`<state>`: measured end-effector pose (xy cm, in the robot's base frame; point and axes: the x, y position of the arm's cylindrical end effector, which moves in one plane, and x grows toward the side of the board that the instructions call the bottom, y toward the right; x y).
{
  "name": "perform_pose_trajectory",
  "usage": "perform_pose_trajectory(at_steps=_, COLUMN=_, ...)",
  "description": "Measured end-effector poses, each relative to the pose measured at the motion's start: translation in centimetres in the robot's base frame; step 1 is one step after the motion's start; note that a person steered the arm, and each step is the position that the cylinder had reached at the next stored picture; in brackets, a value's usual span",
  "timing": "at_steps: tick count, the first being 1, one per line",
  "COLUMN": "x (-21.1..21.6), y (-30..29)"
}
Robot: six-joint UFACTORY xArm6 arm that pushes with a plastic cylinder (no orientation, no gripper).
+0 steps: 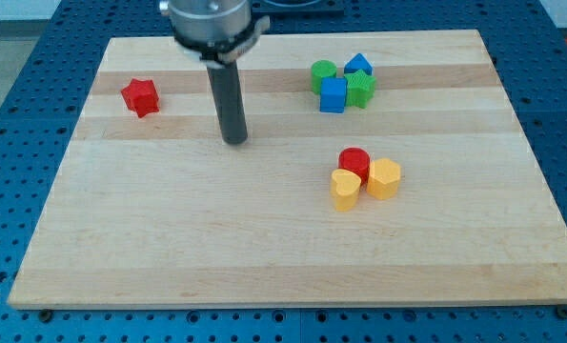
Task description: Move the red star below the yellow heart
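Observation:
The red star (pixel 141 96) lies near the view's upper left of the wooden board (pixel 169 248). The yellow heart (pixel 345 189) lies right of centre, touching a red round block (pixel 354 160) above it and a yellow hexagon block (pixel 385 177) to its right. My tip (pixel 234 141) rests on the board, right of the red star and a little lower, well apart from it, and far left of the yellow heart.
A cluster sits near the view's top right: a green round block (pixel 323 73), a blue block (pixel 358 65), a blue cube (pixel 334 95) and a green star-like block (pixel 361 89). The board lies on a blue perforated table (pixel 7 143).

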<state>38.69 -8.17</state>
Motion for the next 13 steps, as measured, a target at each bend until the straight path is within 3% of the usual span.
perform_pose_trajectory(at_steps=1, x=-5.9, y=-0.6)
perform_pose_trajectory(at_steps=3, x=-14.0, y=-10.6)
perform_pose_trajectory(at_steps=4, x=-13.3, y=-16.9)
perform_pose_trajectory(at_steps=5, x=-10.1, y=-19.3)
perform_pose_trajectory(at_steps=7, x=-0.6, y=-19.3)
perform_pose_trajectory(at_steps=9, x=-6.4, y=-22.3)
perform_pose_trajectory(at_steps=10, x=-6.9, y=-19.2)
perform_pose_trajectory(at_steps=12, x=-0.3, y=-10.7)
perform_pose_trajectory(at_steps=13, x=-0.2, y=-9.8)
